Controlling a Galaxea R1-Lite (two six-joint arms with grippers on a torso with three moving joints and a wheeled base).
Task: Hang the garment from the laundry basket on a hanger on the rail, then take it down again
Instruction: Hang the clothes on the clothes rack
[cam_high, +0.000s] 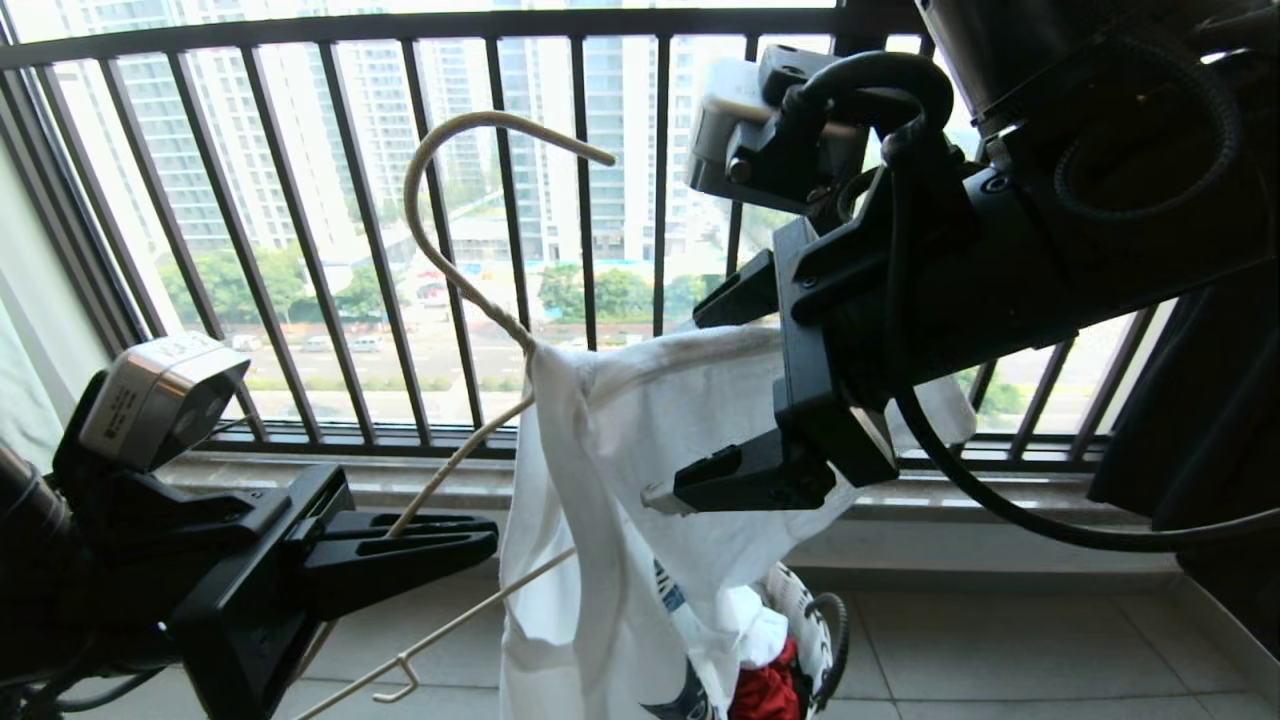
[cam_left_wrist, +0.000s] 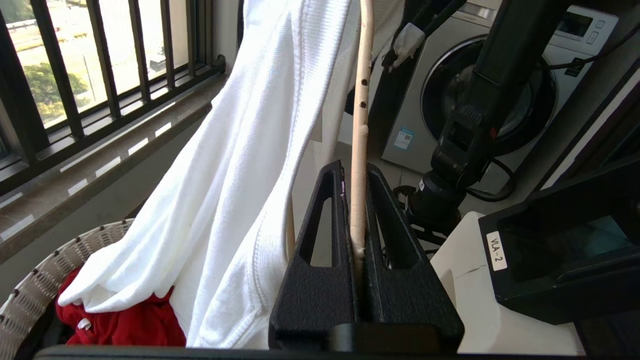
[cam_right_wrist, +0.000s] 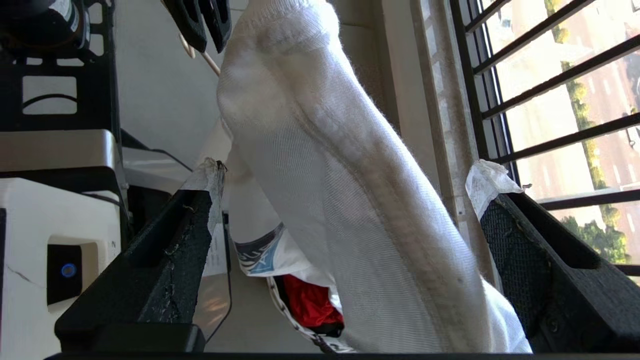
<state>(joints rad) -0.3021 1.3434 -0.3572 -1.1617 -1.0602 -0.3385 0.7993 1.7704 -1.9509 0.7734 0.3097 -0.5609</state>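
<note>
While tilted, hanger (cam_high: 470, 300) hook points up.

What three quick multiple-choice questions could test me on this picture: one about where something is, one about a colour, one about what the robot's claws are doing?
1. Where does the lower end of the white T-shirt hang?
A. Into the laundry basket
B. Over the window railing
C. Flat on the floor

2. What colour is the cloth lying in the basket under the shirt?
A. Green
B. Red
C. Yellow

3. What is the left gripper doing?
A. Standing wide open
B. Pinching the shirt
C. Shut on the hanger

Answers:
1. A, the head view shows the shirt's lower end trailing into the woven basket.
2. B, red fabric shows in the basket in all three views.
3. C, its wrist view shows both fingers closed on the cream wire, while the right gripper stands open around the shirt.
</note>
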